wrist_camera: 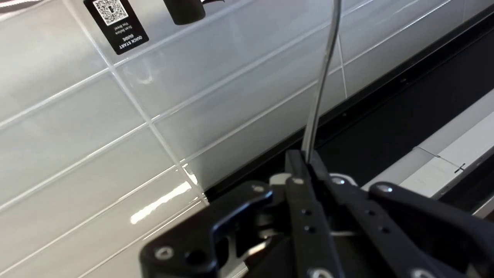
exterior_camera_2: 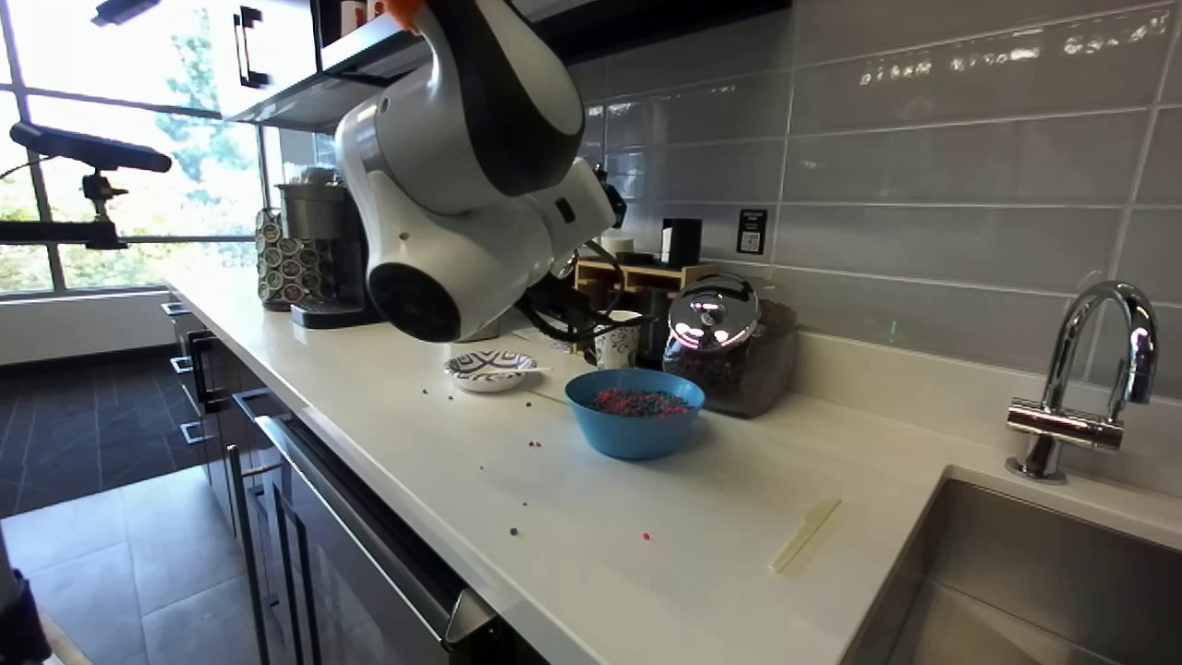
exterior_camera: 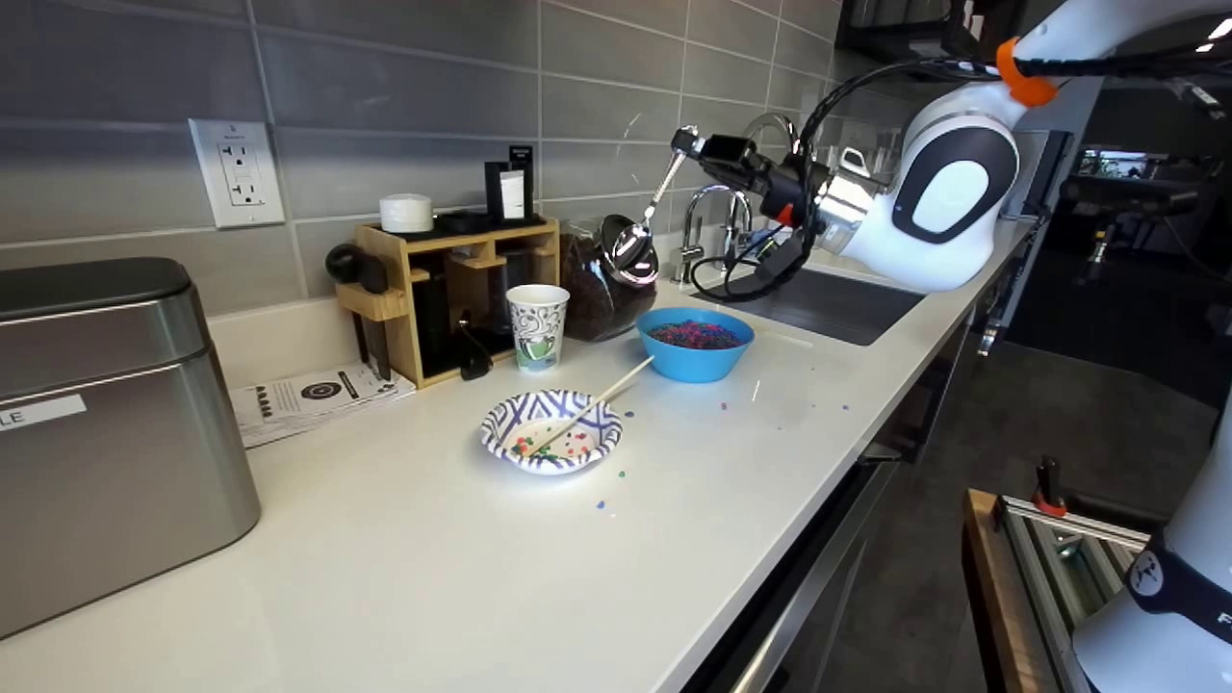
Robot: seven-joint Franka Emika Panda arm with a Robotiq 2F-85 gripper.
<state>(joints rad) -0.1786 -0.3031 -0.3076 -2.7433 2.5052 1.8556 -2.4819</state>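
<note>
My gripper [exterior_camera: 687,144] is raised over the counter and shut on the handle of a metal ladle [exterior_camera: 664,183]. From the fingers the ladle slants downward, its rounded end in front of the jar's lid in that exterior view. The wrist view shows the thin ladle handle [wrist_camera: 322,85] pinched between the fingertips of the gripper [wrist_camera: 306,156]. A blue bowl [exterior_camera: 691,364] of small pink and dark beads stands lower down. Beside it is a patterned paper bowl [exterior_camera: 553,464] with a few colored beads and a thin stick [exterior_camera: 616,382]. In an exterior view the arm hides the gripper.
A glass jar [exterior_camera_2: 776,351] with a shiny lid stands behind the blue bowl, near a paper cup [exterior_camera: 538,327] and wooden organizer [exterior_camera: 390,318]. A metal bin [exterior_camera: 115,462], sink [exterior_camera: 818,303], faucet [exterior_camera_2: 1062,406] and pale plastic knife [exterior_camera_2: 805,536] are around. Loose beads dot the counter.
</note>
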